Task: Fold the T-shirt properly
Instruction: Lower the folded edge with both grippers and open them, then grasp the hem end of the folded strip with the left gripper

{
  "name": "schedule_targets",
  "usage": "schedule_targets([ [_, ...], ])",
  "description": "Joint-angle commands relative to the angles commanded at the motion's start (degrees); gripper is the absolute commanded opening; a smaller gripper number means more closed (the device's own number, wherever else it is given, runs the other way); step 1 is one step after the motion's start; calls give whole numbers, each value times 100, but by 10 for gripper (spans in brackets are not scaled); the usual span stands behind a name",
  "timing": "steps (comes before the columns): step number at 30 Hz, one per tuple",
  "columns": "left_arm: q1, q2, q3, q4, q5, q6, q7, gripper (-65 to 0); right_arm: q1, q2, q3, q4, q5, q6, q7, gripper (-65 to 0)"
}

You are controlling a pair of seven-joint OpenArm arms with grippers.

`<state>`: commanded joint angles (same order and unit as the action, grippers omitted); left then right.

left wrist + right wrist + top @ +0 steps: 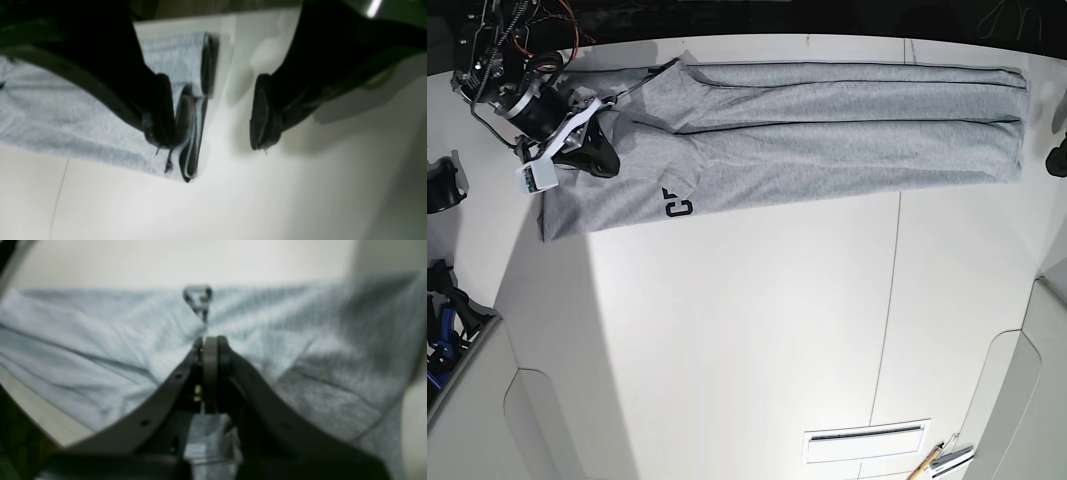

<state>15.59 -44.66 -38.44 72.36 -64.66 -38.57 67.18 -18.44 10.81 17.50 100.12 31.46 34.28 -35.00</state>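
We see the T-shirt (827, 130) stretched across the top of the table (747, 330), black letters "CF" (677, 205) at a folded edge. Right gripper (210, 350) is shut over its cloth upper left; left gripper (213, 113) gapes wide beside its edge.

White counter (747, 330) with a thin seam line running front to back. Rectangular slotted vent-like panel (867, 441) set into its near part; a pencil-like item (924, 464) lies just beside it at the frame edge.
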Motion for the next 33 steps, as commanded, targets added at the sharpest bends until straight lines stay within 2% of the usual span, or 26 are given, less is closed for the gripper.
schedule_targets([
  [2, 2, 264, 0, 0, -70, -4, 37, -255, 2, 114, -107, -393, -59, 0, 96, -650],
  [5, 35, 494, 0, 0, -131, -26, 39, -255, 0, 146, -111, -645, -46, 2, 94, -650],
  [11, 448, 516, 0, 0, -170, -116, 7, -247, 70, 142, -111, -660, -39, 0, 92, -650],
  [14, 699, 516, 0, 0, -205, -143, -129, -178, 160, 140, -111, -658, 111, 0, 87, -650],
  [18, 857, 516, 0, 0, -470, -143, -131, -177, 190, 142, -111, -658, 310, 0, 90, -650],
  [23, 855, 538, 2, 0, -509, -143, -162, -177, 188, 142, -111, -658, 306, 0, 72, -650],
  [33, 855, 975, 33, 2, -800, -143, -103, -178, 188, 142, -111, -658, 365, 0, 66, -650],
])
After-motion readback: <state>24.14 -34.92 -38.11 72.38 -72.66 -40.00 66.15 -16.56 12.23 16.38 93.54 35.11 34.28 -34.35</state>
